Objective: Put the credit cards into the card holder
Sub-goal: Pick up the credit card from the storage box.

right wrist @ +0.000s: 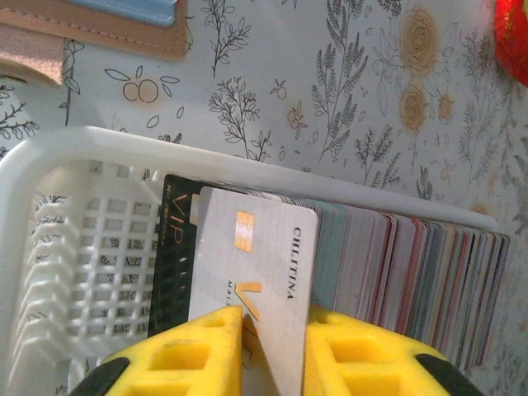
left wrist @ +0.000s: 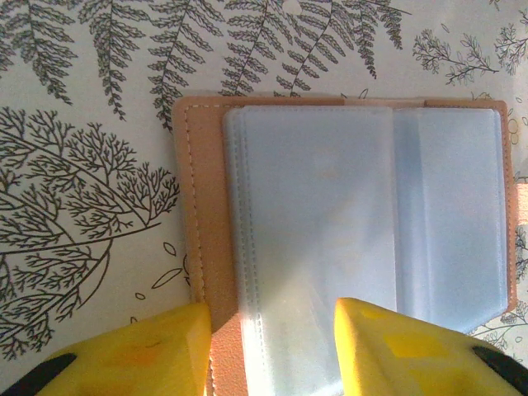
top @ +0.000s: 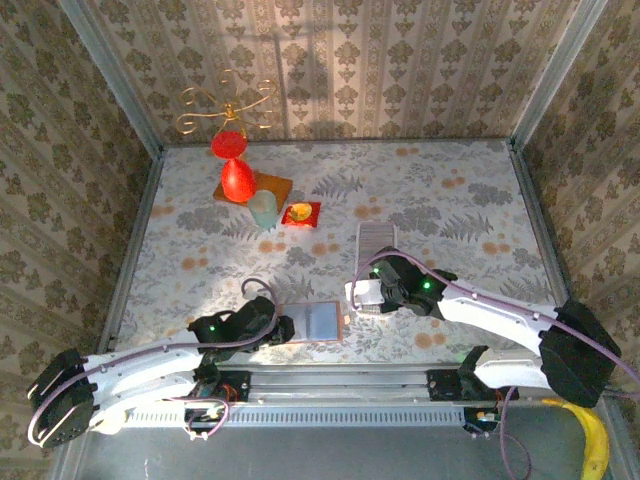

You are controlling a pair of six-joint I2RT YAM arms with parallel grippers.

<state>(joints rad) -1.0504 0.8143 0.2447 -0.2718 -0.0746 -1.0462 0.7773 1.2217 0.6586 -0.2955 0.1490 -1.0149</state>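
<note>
We're pinching one silver credit card (right wrist: 256, 247) in the white tray (right wrist: 82, 148) with the right claw (right wrist: 272, 318) — the opened card holder (top: 318, 322) is lying leftward, slightly nearer us, under the left claw (left wrist: 272, 330), fingers parted.

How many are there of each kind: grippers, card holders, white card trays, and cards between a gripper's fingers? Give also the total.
grippers: 2 (left gripper, right gripper)
card holder: 1
white tray: 1
credit card between the right gripper's fingers: 1
Total: 5
</note>
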